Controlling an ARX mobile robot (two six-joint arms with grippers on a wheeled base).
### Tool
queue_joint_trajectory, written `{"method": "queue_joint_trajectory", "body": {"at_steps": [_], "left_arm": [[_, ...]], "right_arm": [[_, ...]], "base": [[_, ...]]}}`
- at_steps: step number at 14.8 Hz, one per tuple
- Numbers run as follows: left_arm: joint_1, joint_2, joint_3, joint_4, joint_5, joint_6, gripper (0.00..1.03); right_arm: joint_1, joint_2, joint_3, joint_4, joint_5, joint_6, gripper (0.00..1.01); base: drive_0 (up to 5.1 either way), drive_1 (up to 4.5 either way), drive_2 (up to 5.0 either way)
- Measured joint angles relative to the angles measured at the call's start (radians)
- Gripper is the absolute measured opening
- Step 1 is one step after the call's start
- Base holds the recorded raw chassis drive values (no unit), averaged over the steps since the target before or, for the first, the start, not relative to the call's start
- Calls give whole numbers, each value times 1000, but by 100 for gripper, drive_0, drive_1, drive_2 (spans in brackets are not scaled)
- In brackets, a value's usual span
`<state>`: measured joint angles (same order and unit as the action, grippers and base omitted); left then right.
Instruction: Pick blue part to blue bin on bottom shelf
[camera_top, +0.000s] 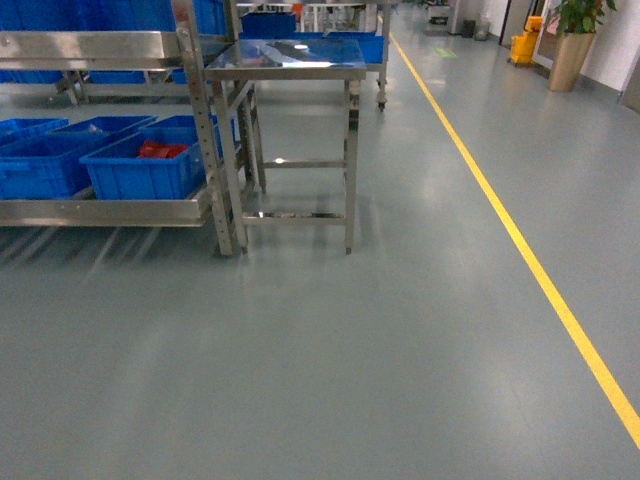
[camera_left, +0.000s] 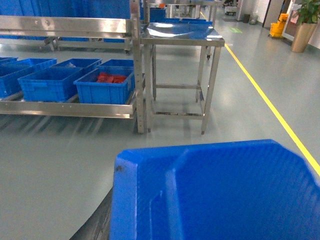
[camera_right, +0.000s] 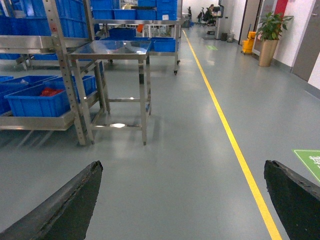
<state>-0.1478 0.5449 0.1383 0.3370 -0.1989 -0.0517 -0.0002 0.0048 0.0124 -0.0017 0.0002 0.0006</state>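
Note:
The blue part (camera_left: 220, 195), a big moulded plastic piece, fills the lower part of the left wrist view. My left gripper (camera_left: 200, 227) is shut on it, with only one dark finger (camera_left: 97, 225) showing beside its left edge. The bottom shelf (camera_top: 110, 210) lies ahead to the left and carries several blue bins (camera_top: 45, 160). The nearest bin (camera_top: 140, 172) holds red parts (camera_top: 160, 150). My right gripper (camera_right: 182, 164) hangs open over bare floor with nothing between its fingers. Neither gripper shows in the head view.
A stainless-steel table (camera_top: 285, 60) stands right of the rack's upright post (camera_top: 205, 130). A yellow floor line (camera_top: 520, 240) runs along the aisle on the right. A potted plant (camera_top: 575, 40) and a yellow mop bucket (camera_top: 525, 45) stand far back.

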Motion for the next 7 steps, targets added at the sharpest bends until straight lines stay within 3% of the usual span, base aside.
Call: {"method": "queue_joint_trajectory", "body": {"at_steps": [7], "left_arm": [[0, 0, 0, -2, 0, 0, 44]], "right_arm": [[0, 0, 0, -5, 0, 0, 98]], "base": [[-5, 412, -422]]}}
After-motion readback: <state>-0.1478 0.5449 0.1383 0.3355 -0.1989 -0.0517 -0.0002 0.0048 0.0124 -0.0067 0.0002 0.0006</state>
